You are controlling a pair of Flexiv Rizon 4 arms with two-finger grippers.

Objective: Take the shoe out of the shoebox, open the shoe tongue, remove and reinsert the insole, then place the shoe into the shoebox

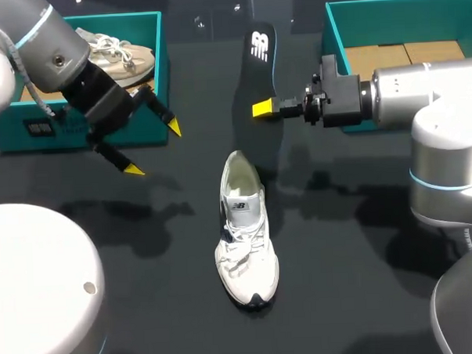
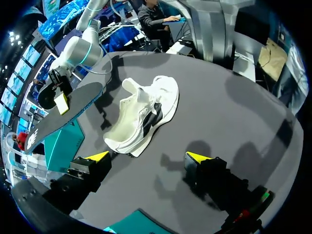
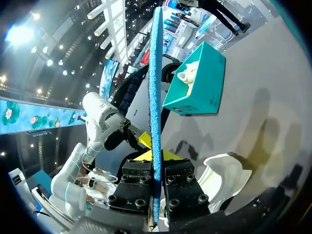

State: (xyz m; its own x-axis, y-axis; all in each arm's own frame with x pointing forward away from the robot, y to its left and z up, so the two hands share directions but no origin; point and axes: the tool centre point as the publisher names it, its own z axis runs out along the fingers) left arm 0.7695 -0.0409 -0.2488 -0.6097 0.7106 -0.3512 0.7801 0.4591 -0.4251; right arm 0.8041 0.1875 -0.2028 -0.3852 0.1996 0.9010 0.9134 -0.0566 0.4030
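Dark table point(image 1: 366, 281) holds white, seemingly mesh shoe point(image 1: 245, 239); right pincer point(image 1: 264, 107) grips thin insole point(image 1: 260, 54), left pincer point(image 1: 153, 149) spread.

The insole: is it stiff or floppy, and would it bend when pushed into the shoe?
Likely fairly stiff for its thinness: the insole, gripped only at one side edge near its middle by the right gripper, stands out nearly straight without drooping. Seen edge-on in the right wrist view it is a thin sheet, so it would probably flex if pushed against the white shoe.

Robotics lab — left arm point(image 1: 35, 52), right arm point(image 1: 428, 90) over black table point(image 1: 357, 250).
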